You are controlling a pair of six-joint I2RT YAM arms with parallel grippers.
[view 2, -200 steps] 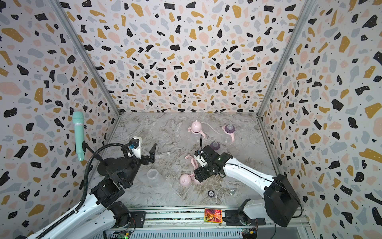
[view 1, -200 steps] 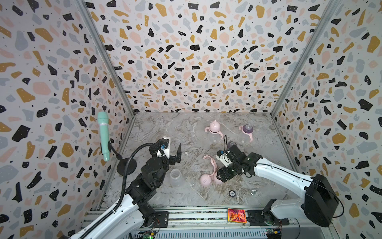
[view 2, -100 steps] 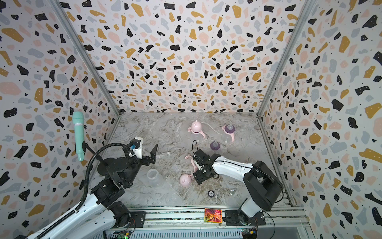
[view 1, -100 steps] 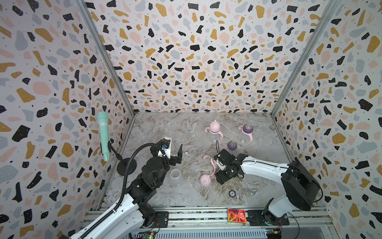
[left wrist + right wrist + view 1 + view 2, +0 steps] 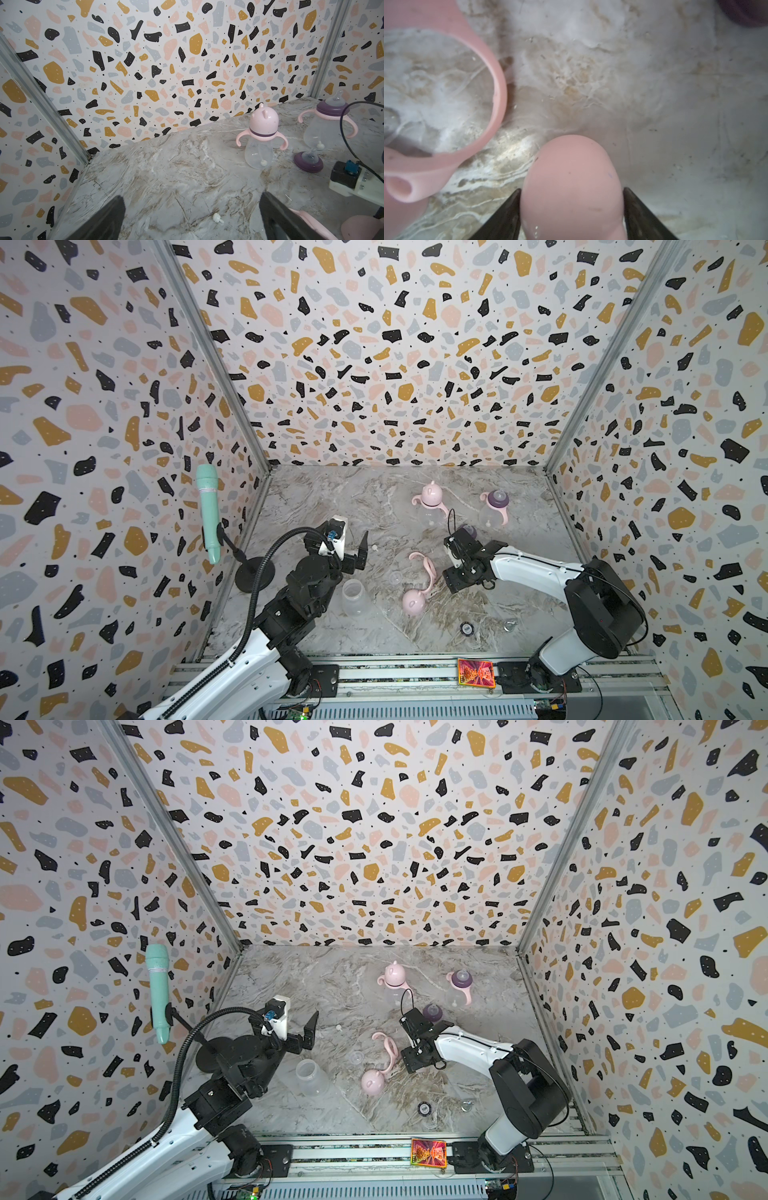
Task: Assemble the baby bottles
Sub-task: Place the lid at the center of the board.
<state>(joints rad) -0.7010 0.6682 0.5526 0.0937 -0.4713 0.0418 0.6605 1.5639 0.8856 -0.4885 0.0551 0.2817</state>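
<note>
The left arm (image 5: 249, 659) ends well to the left of the ring (image 5: 429, 572). The left gripper (image 5: 191, 196) is held above the ring's level, jaws spread wide with nothing between them. The right arm (image 5: 528, 568) stretches in low from the ring's right, wrist bent down. The right gripper (image 5: 572, 189) straddles a pink domed cap, a jaw close against each side; whether they press is unclear.
</note>
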